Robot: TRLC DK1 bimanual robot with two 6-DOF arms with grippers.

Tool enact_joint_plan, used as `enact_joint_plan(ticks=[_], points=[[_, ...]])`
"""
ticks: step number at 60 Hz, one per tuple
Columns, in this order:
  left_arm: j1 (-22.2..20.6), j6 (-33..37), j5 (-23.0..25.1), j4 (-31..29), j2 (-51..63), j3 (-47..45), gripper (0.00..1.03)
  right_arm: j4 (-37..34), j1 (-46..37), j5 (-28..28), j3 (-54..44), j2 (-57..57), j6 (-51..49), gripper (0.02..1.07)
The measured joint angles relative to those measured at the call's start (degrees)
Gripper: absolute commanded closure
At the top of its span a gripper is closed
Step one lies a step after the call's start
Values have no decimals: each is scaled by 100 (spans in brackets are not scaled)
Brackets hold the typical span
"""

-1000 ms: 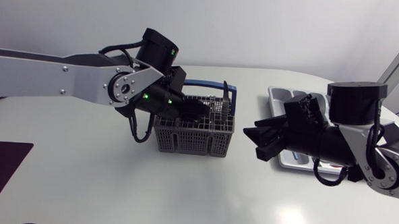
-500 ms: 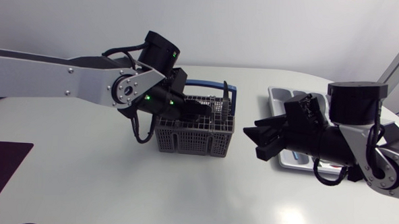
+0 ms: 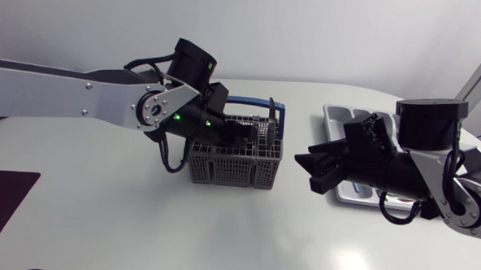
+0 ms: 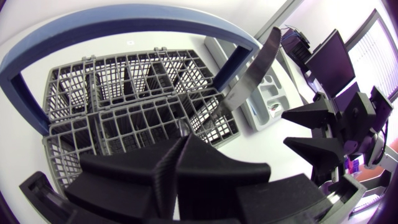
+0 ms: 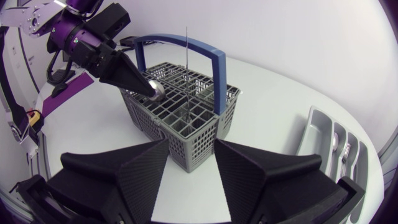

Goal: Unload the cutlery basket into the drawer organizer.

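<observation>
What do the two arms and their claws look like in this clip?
The left arm and right arm have silver-grey links with black cylindrical joints. The left claw and right claw are matte black, each with two broad wedge-shaped fingers. Small green lights glow near the left wrist, and black cables loop beneath it.

Silver-grey arms, black joints, apparently green lights.

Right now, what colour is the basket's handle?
Blue; the handle shows best in the right wrist view.

White table bearing cutlery basket and organizer
</observation>
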Motion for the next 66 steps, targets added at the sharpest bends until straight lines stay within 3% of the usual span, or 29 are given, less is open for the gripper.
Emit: enact_joint_plan(ticks=[26,66], points=[[173,0,46,35,-68,-22,86,-81,0,-2,0,-22,-2,51],[332,-129,717,68,-407,-136,86,-131,0,0,2,-22,-4,51]])
